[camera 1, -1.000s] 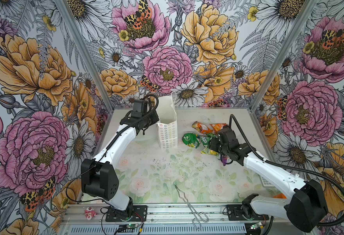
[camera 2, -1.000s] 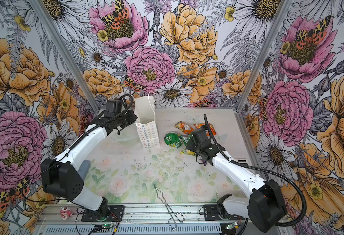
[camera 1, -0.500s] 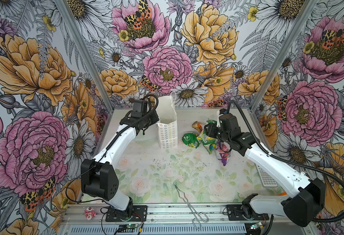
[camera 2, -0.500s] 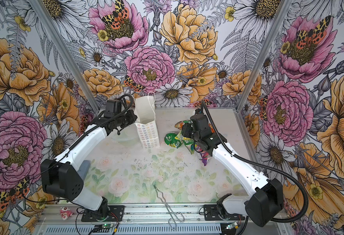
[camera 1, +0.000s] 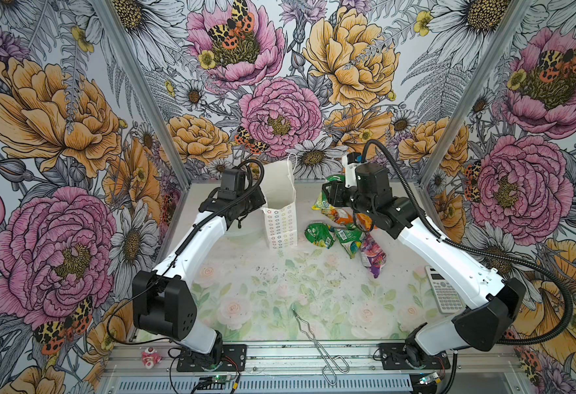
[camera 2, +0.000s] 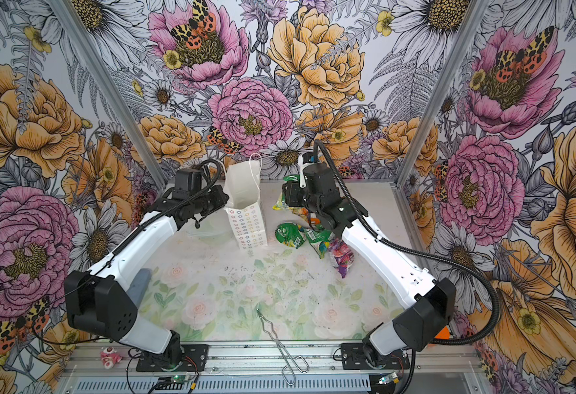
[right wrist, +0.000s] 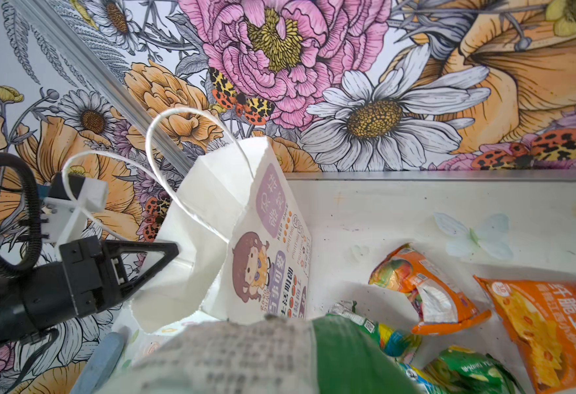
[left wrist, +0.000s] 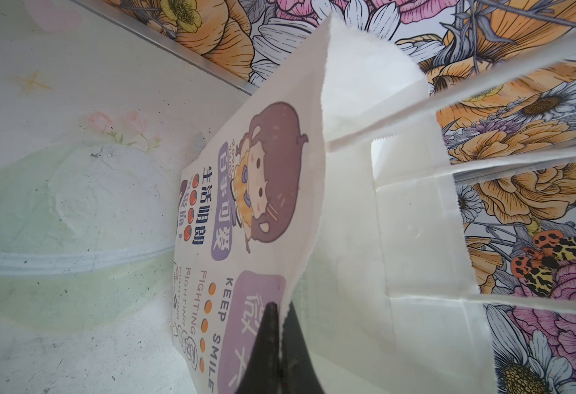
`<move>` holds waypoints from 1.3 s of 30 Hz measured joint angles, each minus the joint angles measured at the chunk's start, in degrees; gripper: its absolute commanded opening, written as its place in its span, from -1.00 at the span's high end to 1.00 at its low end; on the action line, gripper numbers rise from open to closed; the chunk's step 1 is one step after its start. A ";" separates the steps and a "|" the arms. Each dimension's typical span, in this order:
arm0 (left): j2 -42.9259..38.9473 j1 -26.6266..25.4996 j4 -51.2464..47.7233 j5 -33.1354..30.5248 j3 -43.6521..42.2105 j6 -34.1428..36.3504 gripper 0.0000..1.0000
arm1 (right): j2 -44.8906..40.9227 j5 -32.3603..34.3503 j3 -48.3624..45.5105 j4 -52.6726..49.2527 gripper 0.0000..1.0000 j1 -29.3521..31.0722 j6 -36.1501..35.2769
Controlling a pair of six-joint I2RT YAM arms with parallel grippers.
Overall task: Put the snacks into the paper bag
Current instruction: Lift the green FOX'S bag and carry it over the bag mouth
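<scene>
The white paper bag [camera 1: 279, 221] stands upright at the back middle in both top views. My left gripper [left wrist: 281, 308] is shut on its near rim, one finger inside and one outside, next to the cartoon girl face [left wrist: 266, 191]. My right gripper [camera 1: 327, 196] hangs above the table to the right of the bag, holding a green snack packet [right wrist: 344, 358] that hides its fingers. More snacks lie below it: a green round one [camera 1: 319, 234], another green [camera 1: 349, 238], an orange one [camera 1: 346, 218] and a purple-pink one [camera 1: 372, 254].
A calculator [camera 1: 441, 290] lies by the right arm. Metal tongs [camera 1: 317, 337] lie at the front edge. A pink-white toy [camera 1: 150, 358] sits on the front rail. A clear plastic lid [camera 1: 242, 232] lies left of the bag, and a grey-blue block [camera 2: 140, 286] behind the left arm.
My right gripper has lifted off the snack pile with the green packet and swung back and left toward the bag. The left gripper and the bag have stayed put.
</scene>
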 measured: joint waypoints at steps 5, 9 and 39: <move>-0.13 0.11 0.79 1.16 -0.57 -0.09 1.00 | 4.07 -0.87 7.04 0.00 0.06 1.70 -2.19; -0.61 0.11 0.85 1.60 -0.68 -0.37 1.00 | 7.10 -1.95 12.04 -0.02 0.06 2.95 -3.69; -2.16 0.09 2.86 3.06 -2.82 -0.83 1.00 | 31.10 -5.57 41.29 0.83 0.09 7.08 -2.56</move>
